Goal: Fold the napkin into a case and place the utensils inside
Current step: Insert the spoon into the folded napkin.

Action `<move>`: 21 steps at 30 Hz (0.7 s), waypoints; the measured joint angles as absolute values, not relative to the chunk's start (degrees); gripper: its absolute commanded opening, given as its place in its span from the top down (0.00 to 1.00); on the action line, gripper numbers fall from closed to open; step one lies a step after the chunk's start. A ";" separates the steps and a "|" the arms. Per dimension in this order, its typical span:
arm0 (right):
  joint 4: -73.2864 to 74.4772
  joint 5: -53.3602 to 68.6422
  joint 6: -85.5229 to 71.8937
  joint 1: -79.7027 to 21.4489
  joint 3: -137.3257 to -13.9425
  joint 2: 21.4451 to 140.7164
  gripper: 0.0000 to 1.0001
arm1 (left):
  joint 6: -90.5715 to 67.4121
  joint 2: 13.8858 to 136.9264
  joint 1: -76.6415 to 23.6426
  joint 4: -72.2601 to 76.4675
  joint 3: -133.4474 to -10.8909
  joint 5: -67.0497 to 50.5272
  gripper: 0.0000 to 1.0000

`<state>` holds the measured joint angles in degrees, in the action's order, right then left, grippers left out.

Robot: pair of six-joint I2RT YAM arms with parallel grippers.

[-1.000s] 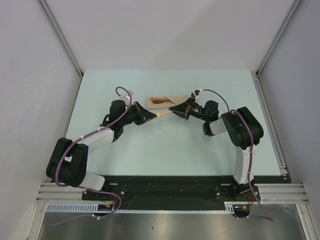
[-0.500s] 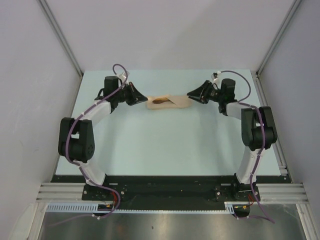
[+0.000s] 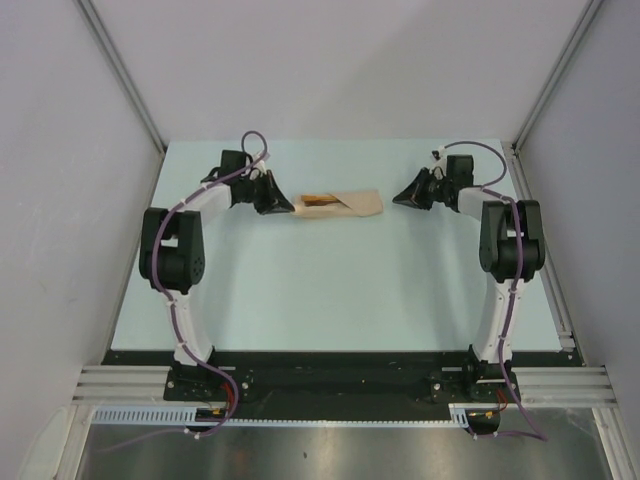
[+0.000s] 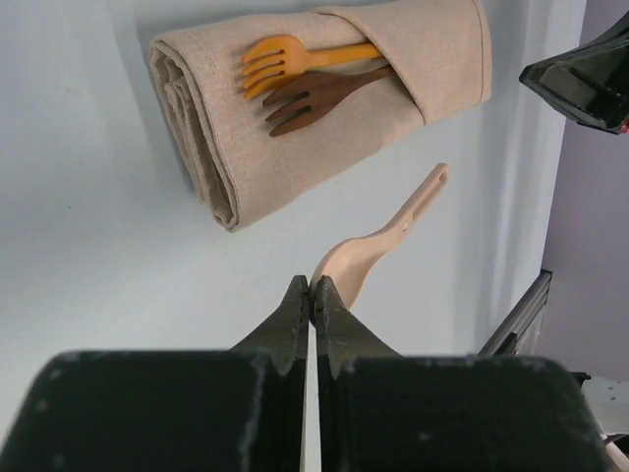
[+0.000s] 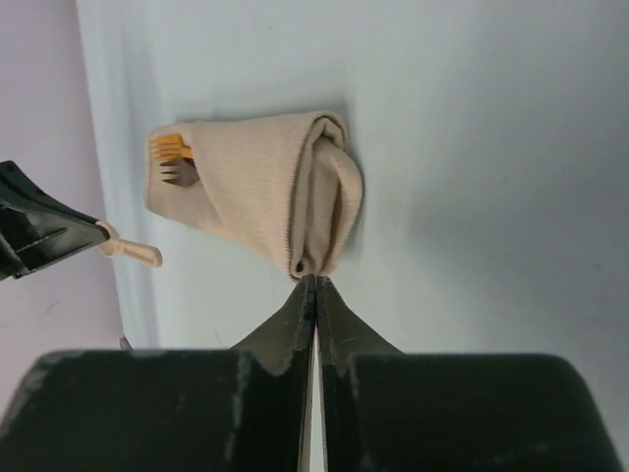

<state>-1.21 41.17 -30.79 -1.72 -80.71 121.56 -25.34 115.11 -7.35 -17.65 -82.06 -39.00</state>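
left pincer (image 4: 312, 286) — tight on pale spoon (image 4: 356, 260)

Your left arm (image 3: 172, 255) and right arm (image 3: 510, 245) are chunky and black, with white tube parts between the joints. A thin purple cable (image 3: 247, 140) loops along each one, tied on with little white ties (image 3: 437, 153). Each arm ends in two black fingers (image 4: 287, 329) that narrow to a point.
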 measured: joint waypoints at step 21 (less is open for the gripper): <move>5.63 35.33 -25.08 -4.01 -88.12 126.48 0.97 | -23.40 126.80 -9.34 -23.81 -98.80 -32.86 1.00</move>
<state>5.63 35.33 -25.08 -4.01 -88.12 126.48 -23.40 126.80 -9.34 -23.81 -98.80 -32.86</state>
